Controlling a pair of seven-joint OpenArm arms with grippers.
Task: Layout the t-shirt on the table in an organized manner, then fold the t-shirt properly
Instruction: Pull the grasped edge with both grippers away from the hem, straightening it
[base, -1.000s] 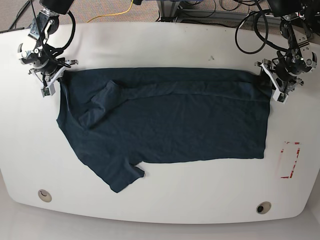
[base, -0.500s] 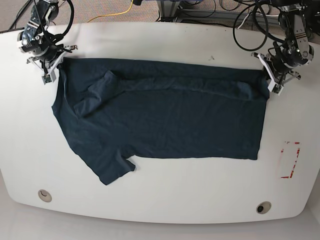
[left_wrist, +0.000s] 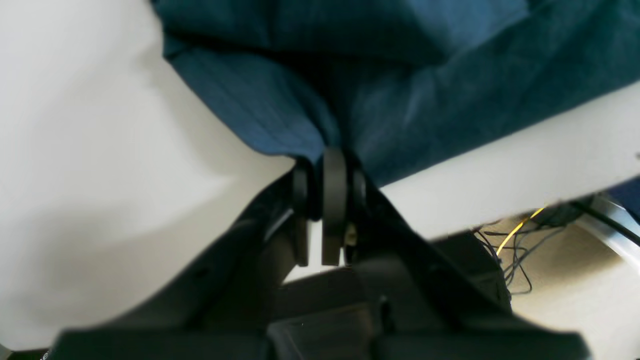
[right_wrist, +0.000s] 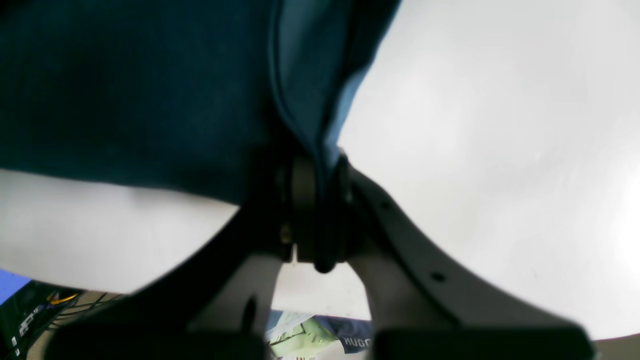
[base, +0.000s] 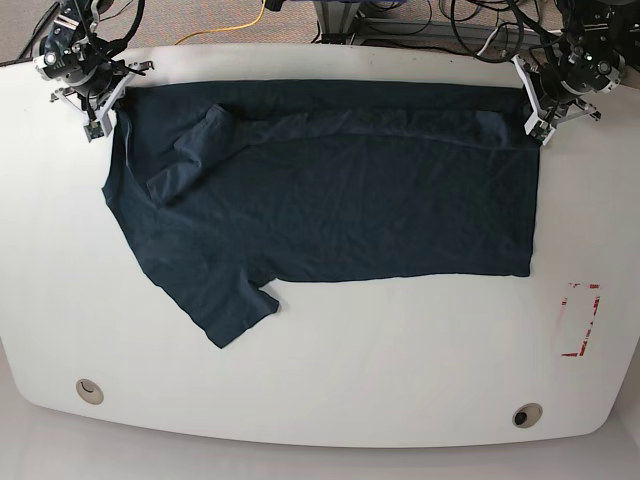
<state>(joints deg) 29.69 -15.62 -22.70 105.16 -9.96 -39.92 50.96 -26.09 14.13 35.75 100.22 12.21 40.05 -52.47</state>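
1. Base view shows the t-shirt (base: 330, 190) stretched out between the two grippers, its top edge held up off the table and running close to the table's back rim.
2. One sleeve (base: 235, 315) points toward the near edge; the other sleeve (base: 185, 165) is folded over onto the body of the shirt near its left end in this view.
3. The right gripper (base: 93, 110) sits at the shirt's far-left corner in the base view. Its wrist camera shows the two fingers (right_wrist: 302, 200) pressed close together, with a bunched fold of navy cloth pinched between them.
4. The left gripper (base: 535, 120) sits at the far-right corner in the base view. From its wrist camera the fingers (left_wrist: 334, 185) are likewise drawn together, clamping a gathered corner of the fabric.
5. The cloth between the two grips runs fairly straight, with a long crease below the top edge and light wrinkles over the body.
6. A red tape rectangle (base: 580, 320) marks the bare table near the right edge, well apart from the shirt's hem.
7. Two round grommet holes sit near the front edge, one on the left (base: 90, 390) and one on the right (base: 526, 414).
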